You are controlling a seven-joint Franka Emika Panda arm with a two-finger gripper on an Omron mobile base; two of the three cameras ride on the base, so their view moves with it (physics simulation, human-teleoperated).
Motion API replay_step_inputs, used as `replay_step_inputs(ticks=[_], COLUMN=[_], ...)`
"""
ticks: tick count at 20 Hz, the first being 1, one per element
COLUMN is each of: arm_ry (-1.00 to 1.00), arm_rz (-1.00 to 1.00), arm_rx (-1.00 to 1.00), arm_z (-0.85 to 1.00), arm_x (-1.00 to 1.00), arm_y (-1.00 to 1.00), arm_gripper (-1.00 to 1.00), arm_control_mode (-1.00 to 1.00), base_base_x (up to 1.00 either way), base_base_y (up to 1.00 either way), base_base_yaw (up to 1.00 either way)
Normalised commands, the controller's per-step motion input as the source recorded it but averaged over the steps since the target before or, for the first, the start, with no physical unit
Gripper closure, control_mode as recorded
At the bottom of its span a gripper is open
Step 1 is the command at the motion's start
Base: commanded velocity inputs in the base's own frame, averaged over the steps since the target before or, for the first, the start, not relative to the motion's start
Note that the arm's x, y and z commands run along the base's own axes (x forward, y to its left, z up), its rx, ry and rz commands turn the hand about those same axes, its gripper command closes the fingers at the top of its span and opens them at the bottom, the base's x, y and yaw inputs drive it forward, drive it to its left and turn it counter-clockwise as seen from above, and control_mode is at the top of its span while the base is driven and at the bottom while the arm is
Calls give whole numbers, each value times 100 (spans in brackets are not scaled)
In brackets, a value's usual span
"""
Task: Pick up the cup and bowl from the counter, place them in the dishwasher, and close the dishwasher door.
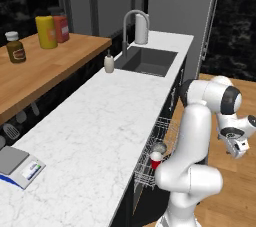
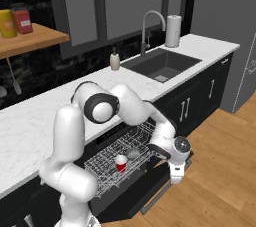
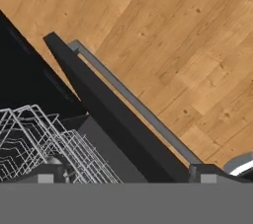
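The dishwasher (image 2: 107, 143) stands open under the white marble counter (image 1: 100, 126). Its white wire rack (image 2: 107, 163) is pulled out. In the rack the red cup (image 2: 120, 163) (image 1: 156, 159) stands upright, and the grey bowl (image 2: 134, 154) (image 1: 160, 147) lies just beside it. The dark dishwasher door (image 2: 142, 191) (image 3: 111, 114) hangs partly lowered, with its bar handle (image 3: 133, 100) along the outer edge. My gripper (image 2: 175, 177) (image 1: 240, 150) (image 3: 127, 174) is open and points down, just above the door's outer edge, right of the rack. It holds nothing.
A dark sink (image 1: 147, 61) with a faucet (image 1: 131, 26), a cream soap dispenser (image 1: 109, 63) and a paper roll (image 2: 173, 30) lie further along the counter. A scale (image 1: 17, 166) sits at its near end. Bottles (image 1: 46, 32) stand on the wooden shelf. Wood floor (image 3: 188, 35) lies beyond the door.
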Motion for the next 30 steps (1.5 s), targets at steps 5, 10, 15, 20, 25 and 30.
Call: replay_step_inputs(ticks=[5,10,15,20,25,30], arm_ry=[0,0,0,-5,-5,0], arm_rz=[0,3,3,0,0,0], arm_rx=[9,17,19,18,11,8], arm_z=[-24,-40,-56,-80,-92,-86], arm_x=[0,0,0,0,17,36], arm_y=[-35,-31,-9,0,0,0], arm_gripper=[-100,-100,-100,-100,-100,-100], arm_control_mode=[-100,-100,-100,-100,-100,-100], base_base_x=[0,0,0,0,0,0], base_base_y=[0,0,0,0,0,0], base_base_yaw=[0,0,0,0,0,0])
